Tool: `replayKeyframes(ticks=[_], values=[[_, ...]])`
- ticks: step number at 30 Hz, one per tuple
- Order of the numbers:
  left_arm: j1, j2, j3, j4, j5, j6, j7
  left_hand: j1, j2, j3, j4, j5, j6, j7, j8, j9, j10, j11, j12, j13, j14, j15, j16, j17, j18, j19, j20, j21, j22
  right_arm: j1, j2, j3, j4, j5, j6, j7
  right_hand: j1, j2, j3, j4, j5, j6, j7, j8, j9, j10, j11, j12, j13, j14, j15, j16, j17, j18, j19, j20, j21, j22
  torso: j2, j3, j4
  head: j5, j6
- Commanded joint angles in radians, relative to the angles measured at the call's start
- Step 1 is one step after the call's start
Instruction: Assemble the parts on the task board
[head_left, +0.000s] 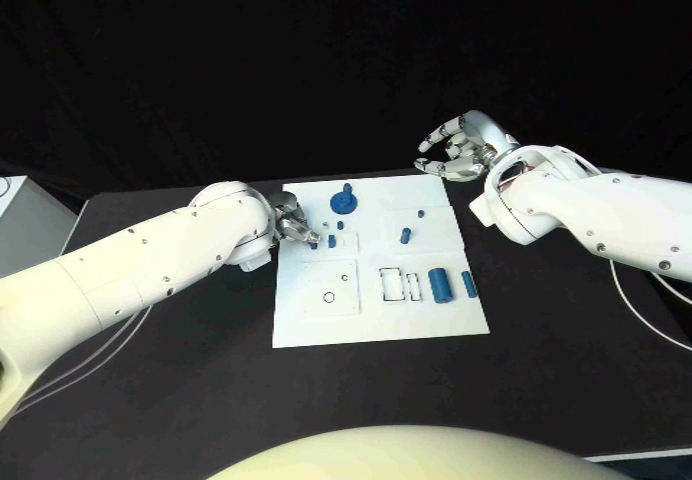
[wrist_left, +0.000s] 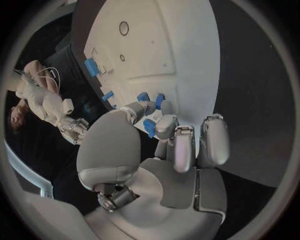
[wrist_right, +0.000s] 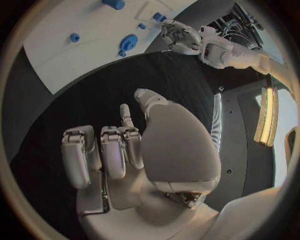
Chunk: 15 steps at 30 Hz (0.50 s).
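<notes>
The board lay in the middle of the black table, with bare table on every side but the far one and most room along its near edge. The left hand sat at the board's left edge, fingers pinching a small blue part just over the white surface. The right hand hovered above bare table beyond the board's far right corner, fingers curled loosely apart, holding nothing. A blue disc, a cylinder and smaller pieces lay on the board. No writing was legible
</notes>
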Motion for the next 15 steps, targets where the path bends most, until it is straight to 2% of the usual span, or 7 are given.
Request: replayKeyframes(ticks=[1,9,12,13,15], values=[[-0.001,-0.001,-0.001,-0.003,0.016,-0.017,0.003,-0.019,-0.006,-0.013,0.006,-0.006,0.005,-0.005,-0.006,-0.002,-0.006,-0.001,-0.004,0.001,0.092,-0.006,-0.005,0.212,-0.008,-0.002,-0.002,-0.004,-0.001,0.000,0.000,0.001,0.001,-0.008,0.003,0.006,-0.007,-0.007,0.006,-0.001,0.006,-0.006,0.001,0.005,0.002,0.082,-0.001,0.005,0.245,0.102,-0.005,0.003,0.255,-0.011,0.099,-0.004,-0.003,0.253,0.001,0.0003,-0.0006,0.000,0.000],[-0.001,-0.003,-0.001,-0.005,0.021,-0.019,-0.001,-0.023,-0.008,-0.057,0.040,-0.017,0.011,-0.006,-0.009,-0.006,-0.006,-0.002,-0.001,0.006,0.092,-0.007,-0.004,0.213,-0.008,-0.001,-0.003,-0.005,0.000,-0.001,0.000,0.001,0.001,-0.008,0.005,0.006,-0.004,-0.009,0.008,-0.003,0.008,-0.007,0.001,0.005,0.002,0.083,-0.001,0.006,0.245,0.102,-0.005,0.002,0.254,-0.011,0.099,-0.004,-0.004,0.252,0.000,-0.0004,0.0002,-0.001,-0.002],[-0.001,-0.003,-0.001,-0.005,0.022,-0.018,-0.001,-0.017,-0.009,-0.077,0.053,-0.038,0.013,-0.007,-0.011,-0.008,-0.006,-0.002,0.000,0.010,0.092,-0.008,-0.004,0.214,-0.008,0.000,-0.003,-0.006,0.000,-0.001,0.000,0.001,0.001,-0.008,0.005,0.006,-0.004,-0.009,0.008,-0.003,0.008,-0.007,0.001,0.005,0.002,0.083,-0.001,0.006,0.245,0.102,-0.005,0.002,0.254,-0.011,0.099,-0.004,-0.004,0.252,0.000,-0.0004,0.0006,-0.001,-0.003],[-0.001,-0.003,-0.001,-0.005,0.023,-0.018,-0.002,-0.010,-0.007,-0.088,0.061,-0.061,0.015,-0.007,-0.012,-0.010,-0.006,-0.003,0.001,0.012,0.093,-0.008,-0.004,0.215,-0.008,0.000,-0.004,-0.007,0.000,-0.001,0.000,0.001,0.001,-0.008,0.005,0.006,-0.004,-0.009,0.008,-0.003,0.008,-0.007,0.001,0.005,0.002,0.083,-0.001,0.006,0.245,0.102,-0.005,0.002,0.254,-0.011,0.099,-0.004,-0.004,0.252,0.000,-0.0004,0.0005,-0.001,-0.004],[-0.001,-0.004,-0.001,-0.005,0.025,-0.018,-0.002,-0.001,-0.008,-0.099,0.071,-0.083,0.016,-0.008,-0.014,-0.011,-0.006,-0.003,0.001,0.013,0.093,-0.009,-0.004,0.215,-0.008,0.000,-0.004,-0.007,-0.001,-0.001,0.000,0.001,0.001,-0.008,0.006,0.006,-0.004,-0.009,0.008,-0.003,0.008,-0.007,0.001,0.005,0.002,0.083,-0.001,0.006,0.245,0.102,-0.005,0.002,0.254,-0.011,0.099,-0.004,-0.004,0.252,0.000,-0.0007,0.0007,-0.001,-0.004]])
